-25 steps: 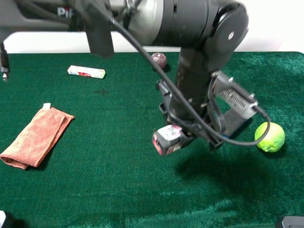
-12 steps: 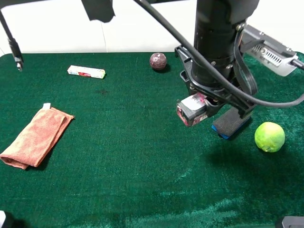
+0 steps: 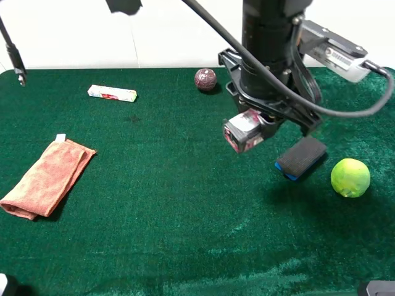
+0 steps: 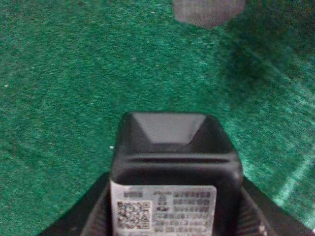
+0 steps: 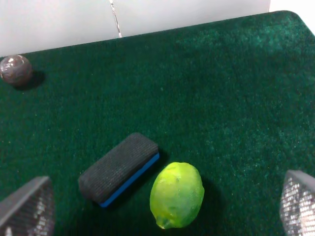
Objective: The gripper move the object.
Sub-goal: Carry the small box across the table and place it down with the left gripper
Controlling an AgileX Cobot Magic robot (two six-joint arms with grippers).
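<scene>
On the high camera, my left gripper (image 3: 247, 126) clamps the object (image 3: 241, 132) between its fingers, off the green cloth (image 3: 154, 203). On the left wrist, the object fills the finger gap. On the right wrist, my right gripper (image 5: 165, 196) is spread wide, with the sponge block (image 5: 119, 168) and lime (image 5: 177, 195) beyond its fingers.

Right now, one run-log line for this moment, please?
left gripper: shut on box | box: held above green table | sponge block: on table
</scene>
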